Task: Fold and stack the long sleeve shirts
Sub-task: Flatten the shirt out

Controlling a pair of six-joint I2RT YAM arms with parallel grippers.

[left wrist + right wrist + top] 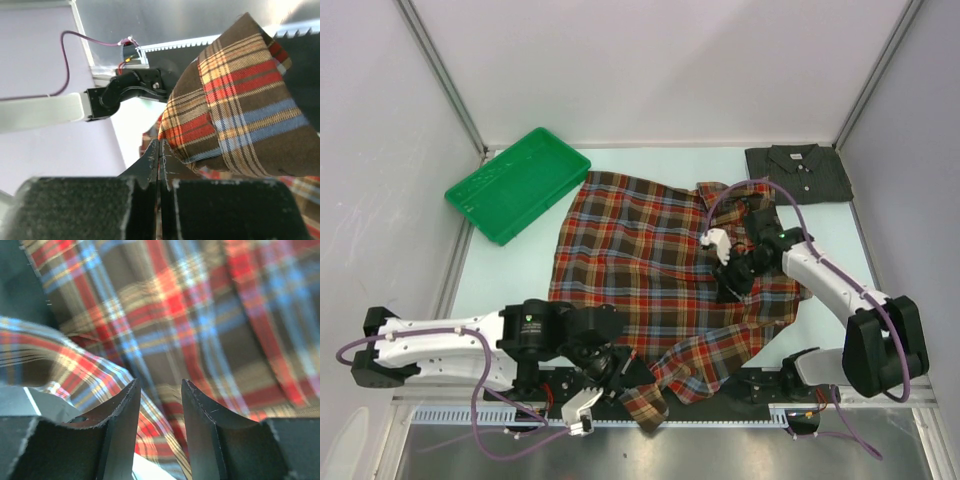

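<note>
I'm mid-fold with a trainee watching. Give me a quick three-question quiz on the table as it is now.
1. True or false: the grey shirt lies folded in the far right corner.
2. The right tool is: A) shut on nothing, B) open over the plaid shirt, C) shut on the grey shirt.
3. Fill in: the green tray sits on the far ___ side.
Key: 1 true; 2 B; 3 left.

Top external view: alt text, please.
A plaid shirt lies spread on the table, one sleeve pinched at the near edge by the left end effector. The right end effector is open over it; a folded grey shirt and green tray sit behind.
</note>
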